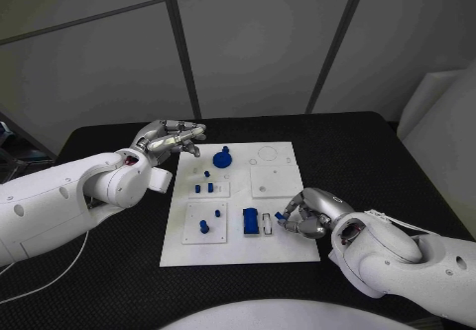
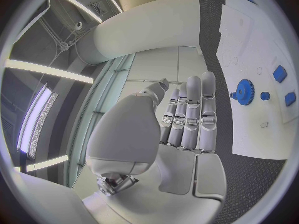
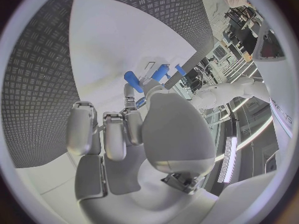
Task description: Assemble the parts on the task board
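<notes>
The white task board (image 1: 283, 249) lies in the middle of the table. A blue gear (image 1: 222, 159) stands near its far left, also seen in the left wrist view (image 2: 244, 91). Small blue pegs (image 1: 203, 187) stand below the gear, and more pegs (image 1: 206, 225) stand on the near-left plate. A blue block (image 1: 251, 221) stands beside a white slot (image 1: 267, 223). My right hand (image 1: 309, 213) is at the board's near right with its fingers curled, pinching a small blue part (image 1: 280, 216) (image 3: 133, 78) next to the slot. My left hand (image 1: 170, 137) hovers at the board's far left corner, fingers straight (image 2: 190, 112), holding nothing.
The black table (image 1: 119, 275) surrounds the board on all sides. A bare white inset plate (image 1: 275, 181) sits on the board's right half, with round holes (image 1: 267, 152) beyond it. A white cable (image 1: 45, 278) trails over the near-left table.
</notes>
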Robot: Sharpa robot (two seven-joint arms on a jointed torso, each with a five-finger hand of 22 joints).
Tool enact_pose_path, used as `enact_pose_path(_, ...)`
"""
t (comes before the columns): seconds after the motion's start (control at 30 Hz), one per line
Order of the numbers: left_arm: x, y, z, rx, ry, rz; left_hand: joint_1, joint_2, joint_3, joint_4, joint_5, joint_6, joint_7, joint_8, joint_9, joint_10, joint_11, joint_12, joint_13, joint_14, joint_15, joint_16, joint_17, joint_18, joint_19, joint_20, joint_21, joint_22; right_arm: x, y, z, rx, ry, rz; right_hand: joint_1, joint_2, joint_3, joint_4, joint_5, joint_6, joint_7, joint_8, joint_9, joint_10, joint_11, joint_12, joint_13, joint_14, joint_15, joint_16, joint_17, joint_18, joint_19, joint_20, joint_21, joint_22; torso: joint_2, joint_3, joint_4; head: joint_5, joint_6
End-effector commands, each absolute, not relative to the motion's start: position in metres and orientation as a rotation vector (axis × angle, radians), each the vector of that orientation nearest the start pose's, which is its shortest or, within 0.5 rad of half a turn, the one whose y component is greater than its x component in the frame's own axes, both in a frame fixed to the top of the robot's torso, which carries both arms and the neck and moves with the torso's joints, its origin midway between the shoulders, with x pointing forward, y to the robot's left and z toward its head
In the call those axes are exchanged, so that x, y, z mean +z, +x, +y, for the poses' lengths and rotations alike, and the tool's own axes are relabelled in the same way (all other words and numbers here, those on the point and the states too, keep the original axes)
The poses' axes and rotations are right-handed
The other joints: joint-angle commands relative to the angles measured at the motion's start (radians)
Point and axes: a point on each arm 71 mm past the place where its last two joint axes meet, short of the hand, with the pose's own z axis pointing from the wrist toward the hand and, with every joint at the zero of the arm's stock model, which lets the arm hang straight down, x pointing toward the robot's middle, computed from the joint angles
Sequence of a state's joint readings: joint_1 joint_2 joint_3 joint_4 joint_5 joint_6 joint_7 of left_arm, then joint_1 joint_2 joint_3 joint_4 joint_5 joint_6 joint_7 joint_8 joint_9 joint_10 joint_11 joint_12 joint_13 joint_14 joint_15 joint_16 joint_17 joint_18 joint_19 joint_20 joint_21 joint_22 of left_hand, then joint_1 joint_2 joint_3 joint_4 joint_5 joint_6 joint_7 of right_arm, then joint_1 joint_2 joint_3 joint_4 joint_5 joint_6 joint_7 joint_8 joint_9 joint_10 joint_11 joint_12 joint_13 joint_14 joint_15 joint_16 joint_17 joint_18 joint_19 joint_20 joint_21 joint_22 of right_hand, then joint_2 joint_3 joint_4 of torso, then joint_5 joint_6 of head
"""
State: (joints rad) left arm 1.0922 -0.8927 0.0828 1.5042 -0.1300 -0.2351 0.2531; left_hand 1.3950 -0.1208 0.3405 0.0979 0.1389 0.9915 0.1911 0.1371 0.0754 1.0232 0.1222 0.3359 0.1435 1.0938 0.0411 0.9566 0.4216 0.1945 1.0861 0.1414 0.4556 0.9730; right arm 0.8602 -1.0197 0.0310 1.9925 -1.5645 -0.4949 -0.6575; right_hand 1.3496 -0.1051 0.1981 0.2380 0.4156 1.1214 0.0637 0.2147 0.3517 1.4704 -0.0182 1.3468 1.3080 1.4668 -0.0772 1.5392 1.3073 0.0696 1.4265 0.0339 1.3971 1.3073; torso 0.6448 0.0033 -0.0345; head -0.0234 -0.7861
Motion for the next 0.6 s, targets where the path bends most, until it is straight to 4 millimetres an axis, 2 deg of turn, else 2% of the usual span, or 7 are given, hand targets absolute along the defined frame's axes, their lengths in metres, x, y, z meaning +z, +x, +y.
enact_pose_path(0.03, -0.193, 0.487, 0.234, -1.495, -1.119, 1.536, -0.004, 0.008, -0.005, 0.000, 0.007, -0.004, 0.000, 0.005, 0.000, -0.009, -0.001, 0.002, 0.002, -0.004, 0.004, -0.003, -0.001, -0.013, 0.007, 0.002, -0.006, -0.001, -0.247, 0.346, -0.184, 0.538, 0.327, 1.873, -0.016, -0.002, 0.000, 0.011, 0.006, 0.018, -0.009, -0.004, 0.003, 0.025, -0.003, 0.006, 0.111, 0.093, -0.003, 0.003, 0.212, -0.015, 0.003, 0.000, 0.002, 0.057, 0.000, -0.0003, -0.0001, 0.003, 0.000)
enact_pose_path(0.13, -0.193, 0.487, 0.234, -1.495, -1.120, 1.536, -0.004, 0.008, -0.005, 0.000, 0.007, -0.004, 0.000, 0.005, 0.000, -0.009, -0.001, 0.002, 0.002, -0.004, 0.004, -0.003, -0.001, -0.013, 0.007, 0.002, -0.006, -0.001, -0.251, 0.348, -0.181, 0.531, 0.320, 1.898, -0.023, -0.003, 0.001, 0.016, 0.007, 0.019, -0.010, -0.004, 0.004, 0.024, -0.003, 0.004, 0.110, 0.093, -0.003, 0.002, 0.211, -0.015, 0.003, 0.000, 0.001, 0.056, 0.001, -0.0014, -0.0018, 0.005, 0.000)
enact_pose_path(0.23, -0.193, 0.487, 0.233, -1.497, -1.119, 1.537, -0.004, 0.008, -0.005, 0.000, 0.007, -0.004, 0.000, 0.005, 0.000, -0.009, -0.001, 0.002, 0.002, -0.004, 0.004, -0.003, -0.001, -0.013, 0.007, 0.002, -0.006, -0.001, -0.255, 0.350, -0.178, 0.519, 0.310, 1.935, -0.034, -0.005, -0.001, 0.022, 0.012, 0.021, -0.010, -0.003, 0.006, 0.024, -0.003, 0.003, 0.110, 0.093, -0.003, 0.002, 0.210, -0.014, 0.002, 0.000, 0.000, 0.055, 0.000, -0.0011, -0.0021, 0.004, 0.000)
enact_pose_path(0.37, -0.193, 0.487, 0.232, -1.500, -1.119, 1.541, -0.004, 0.008, -0.005, 0.000, 0.007, -0.004, 0.000, 0.005, 0.000, -0.009, -0.001, 0.002, 0.002, -0.004, 0.004, -0.003, -0.001, -0.013, 0.007, 0.002, -0.006, -0.001, -0.261, 0.352, -0.173, 0.507, 0.288, 1.978, -0.064, -0.009, -0.012, 0.039, 0.069, 0.022, -0.009, -0.003, 0.010, 0.025, -0.003, 0.003, 0.110, 0.093, -0.003, 0.002, 0.211, -0.014, 0.001, 0.000, -0.002, 0.054, 0.000, -0.0015, -0.0001, 0.001, -0.001)
enact_pose_path(0.53, -0.193, 0.487, 0.232, -1.499, -1.120, 1.542, -0.004, 0.008, -0.005, 0.000, 0.007, -0.004, 0.000, 0.005, 0.000, -0.009, -0.001, 0.002, 0.002, -0.004, 0.004, -0.003, -0.001, -0.013, 0.007, 0.002, -0.006, -0.001, -0.264, 0.354, -0.169, 0.504, 0.280, 2.000, -0.073, -0.006, -0.019, 0.042, 0.080, 0.025, -0.011, 0.000, 0.013, 0.025, -0.003, 0.004, 0.112, 0.093, -0.004, 0.003, 0.213, -0.014, 0.001, 0.000, -0.001, 0.056, -0.001, -0.0016, -0.0012, 0.001, -0.001)
enact_pose_path(0.6, -0.194, 0.487, 0.231, -1.499, -1.120, 1.543, -0.004, 0.008, -0.005, 0.000, 0.007, -0.004, 0.000, 0.005, 0.000, -0.009, -0.001, 0.002, 0.002, -0.004, 0.004, -0.003, -0.001, -0.013, 0.007, 0.002, -0.006, -0.001, -0.265, 0.354, -0.167, 0.505, 0.279, 2.005, -0.080, -0.005, -0.024, 0.044, 0.082, 0.031, -0.013, 0.004, 0.018, 0.026, -0.005, 0.005, 0.113, 0.093, -0.005, 0.004, 0.214, -0.015, 0.003, -0.001, 0.000, 0.058, -0.001, -0.0006, -0.0006, 0.001, -0.001)
